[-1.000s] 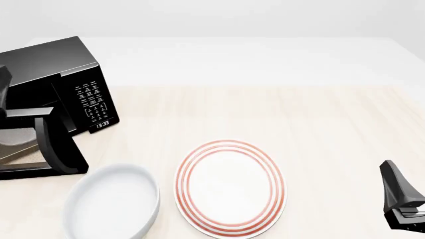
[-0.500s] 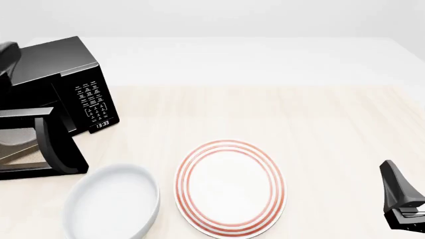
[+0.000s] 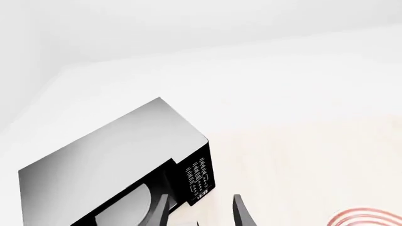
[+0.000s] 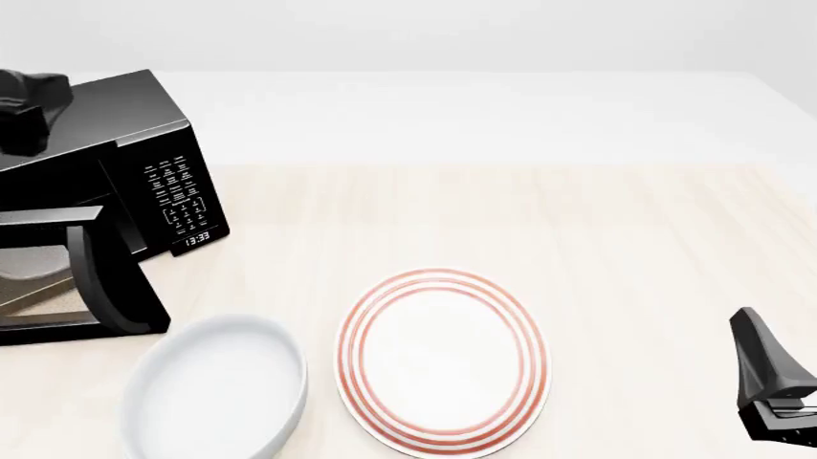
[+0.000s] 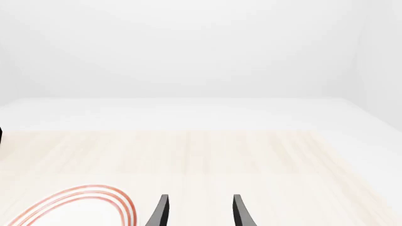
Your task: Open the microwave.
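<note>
The microwave [image 4: 141, 172] is a glossy black box at the table's far left. Its door [image 4: 96, 277] stands swung open toward the camera, with the cavity and turntable [image 4: 33, 273] showing. The keypad [image 4: 179, 191] and clock face right. Part of my left arm [image 4: 26, 105] hangs over the microwave's top, apart from the door. In the left wrist view my left gripper [image 3: 199, 216] is open and empty above the microwave [image 3: 107, 160]. My right gripper [image 4: 766, 382] rests at the table's near right, open and empty in the right wrist view [image 5: 199, 214].
A white bowl [image 4: 217, 387] sits at the near left, just in front of the open door. A white plate with red rings [image 4: 441, 359] lies beside it in the middle; its rim shows in the right wrist view [image 5: 75, 202].
My left arm has lifted from beside the open door up to above the microwave's top. The door, bowl, plate and right arm have not moved.
</note>
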### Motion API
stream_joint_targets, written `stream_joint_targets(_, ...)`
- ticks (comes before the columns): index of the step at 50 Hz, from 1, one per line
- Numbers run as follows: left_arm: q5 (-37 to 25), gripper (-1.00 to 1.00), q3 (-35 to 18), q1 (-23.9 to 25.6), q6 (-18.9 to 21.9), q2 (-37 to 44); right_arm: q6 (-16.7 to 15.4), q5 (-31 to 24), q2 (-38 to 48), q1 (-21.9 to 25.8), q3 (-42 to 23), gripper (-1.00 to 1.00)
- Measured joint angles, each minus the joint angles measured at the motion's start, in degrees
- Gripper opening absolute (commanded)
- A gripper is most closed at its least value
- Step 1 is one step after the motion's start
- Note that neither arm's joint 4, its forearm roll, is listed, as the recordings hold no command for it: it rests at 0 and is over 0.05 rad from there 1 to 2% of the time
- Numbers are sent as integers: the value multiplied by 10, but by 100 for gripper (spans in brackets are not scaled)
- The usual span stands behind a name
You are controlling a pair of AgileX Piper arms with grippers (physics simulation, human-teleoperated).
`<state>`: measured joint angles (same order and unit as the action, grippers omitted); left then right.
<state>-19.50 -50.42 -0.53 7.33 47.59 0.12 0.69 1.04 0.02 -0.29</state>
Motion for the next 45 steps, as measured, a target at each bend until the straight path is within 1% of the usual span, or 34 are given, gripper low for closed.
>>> stream_joint_targets(10, -21, 100, -17, -1, -15, 32, 0, 0, 0, 0, 0, 100)
stream_joint_targets(19, -41, 100, -31, -7, -19, 61, 0, 0, 0, 0, 0, 100)
stream_joint_targets(35, -70, 100, -64, -19, -9, 119, 0, 0, 0, 0, 0, 100)
stream_joint_targets(45, -80, 100, -76, -26, -3, 147, 0, 0, 0, 0, 0, 100)
